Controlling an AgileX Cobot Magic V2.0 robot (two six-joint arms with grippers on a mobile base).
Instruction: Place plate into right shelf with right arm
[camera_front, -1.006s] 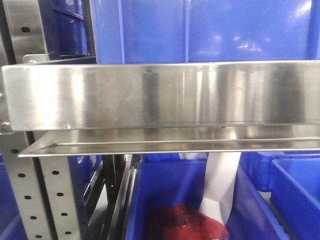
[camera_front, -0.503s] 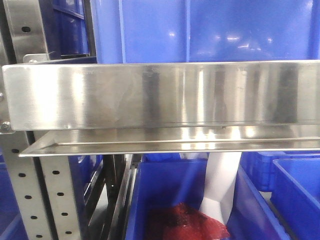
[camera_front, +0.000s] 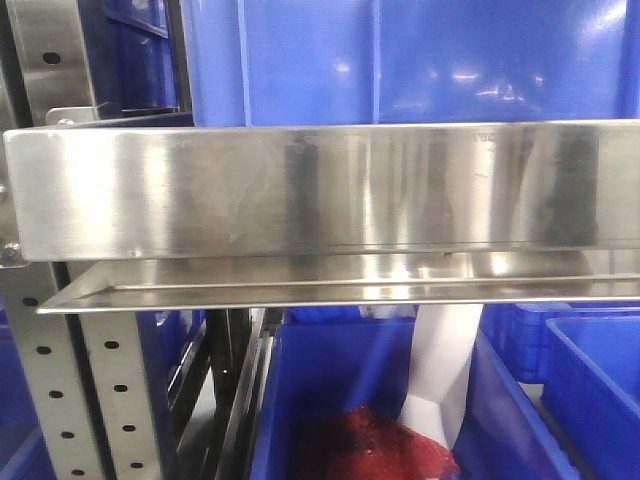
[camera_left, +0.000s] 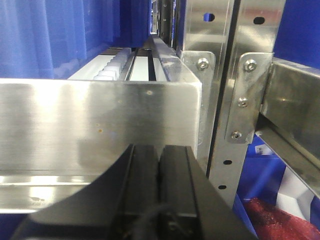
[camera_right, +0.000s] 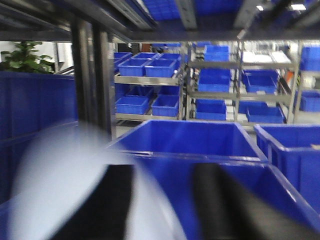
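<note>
The plate (camera_right: 55, 190) is a blurred white disc at the lower left of the right wrist view, lying against the left finger (camera_right: 107, 205). My right gripper (camera_right: 162, 172) has its jaws wide apart over a blue bin (camera_right: 195, 140). In the front view another thing (camera_front: 440, 365) shows as a white upright shape inside a blue bin (camera_front: 330, 370), under the right shelf's steel rail (camera_front: 300, 190). My left gripper (camera_left: 160, 150) is shut and empty, close in front of a steel rail (camera_left: 90, 120).
Hole-punched uprights (camera_front: 110, 400) stand at the left, and others (camera_left: 240, 100) at the right of the left wrist view. A large blue bin (camera_front: 420, 60) sits on the upper shelf. A red mesh bundle (camera_front: 370, 445) lies in the lower bin. More bins (camera_right: 220, 90) fill far racks.
The white shape in the lower bin has not moved. Reflections on the steel rail have moved a little.
</note>
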